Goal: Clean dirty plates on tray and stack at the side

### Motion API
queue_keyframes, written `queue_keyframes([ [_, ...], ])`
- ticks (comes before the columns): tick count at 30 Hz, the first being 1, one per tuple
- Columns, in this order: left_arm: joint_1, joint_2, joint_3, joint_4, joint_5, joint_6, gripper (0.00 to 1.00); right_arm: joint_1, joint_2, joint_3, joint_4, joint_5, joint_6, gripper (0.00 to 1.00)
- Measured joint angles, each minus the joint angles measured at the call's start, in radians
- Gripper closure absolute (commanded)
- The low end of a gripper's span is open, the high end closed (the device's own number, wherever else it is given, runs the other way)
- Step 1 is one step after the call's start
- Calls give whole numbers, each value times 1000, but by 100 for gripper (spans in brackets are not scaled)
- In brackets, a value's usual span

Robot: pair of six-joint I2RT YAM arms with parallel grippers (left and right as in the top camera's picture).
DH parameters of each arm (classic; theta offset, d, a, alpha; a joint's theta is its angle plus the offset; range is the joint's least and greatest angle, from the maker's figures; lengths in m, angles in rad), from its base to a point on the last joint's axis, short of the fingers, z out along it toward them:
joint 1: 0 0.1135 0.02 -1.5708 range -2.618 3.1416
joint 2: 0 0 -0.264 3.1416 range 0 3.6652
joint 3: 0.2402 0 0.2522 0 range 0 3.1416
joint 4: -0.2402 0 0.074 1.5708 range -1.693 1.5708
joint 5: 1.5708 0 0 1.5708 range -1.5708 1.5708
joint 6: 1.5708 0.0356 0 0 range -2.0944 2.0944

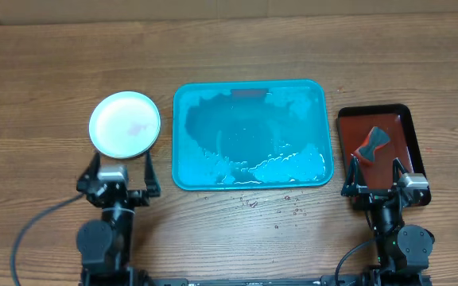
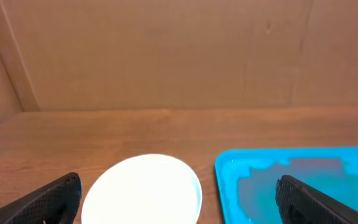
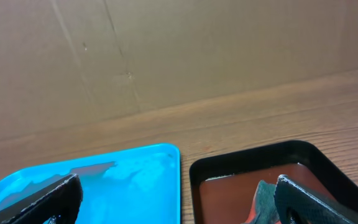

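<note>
A round plate (image 1: 125,125) with a pale rim and a faint pink smear on its face lies on the bare wood left of the tray. I cannot tell whether other plates lie under it. It also shows in the left wrist view (image 2: 143,190). The turquoise tray (image 1: 188,171) sits mid-table, wet with pooled water and no plates on it; it also shows in the left wrist view (image 2: 229,186) and the right wrist view (image 3: 135,174). My left gripper (image 1: 122,167) (image 2: 179,198) is open and empty just in front of the plate. My right gripper (image 1: 378,171) (image 3: 179,198) is open and empty.
A smaller dark red tray (image 1: 347,127) (image 3: 229,167) stands right of the turquoise tray and holds a dark grey and red sponge (image 1: 372,144) (image 3: 265,198). Water drops (image 1: 251,203) lie on the wood in front of the turquoise tray. A cardboard wall (image 2: 166,50) closes the back.
</note>
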Motion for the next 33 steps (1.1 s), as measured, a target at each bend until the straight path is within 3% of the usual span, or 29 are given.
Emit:
queue_keyframes([
  [11, -21, -224, -148, -77, -2, 71, 0, 0, 0, 0, -1, 0, 0, 0],
  [33, -21, -230, -162, -105, -11, 81, 0, 0, 0, 0, 0, 0, 0, 0],
])
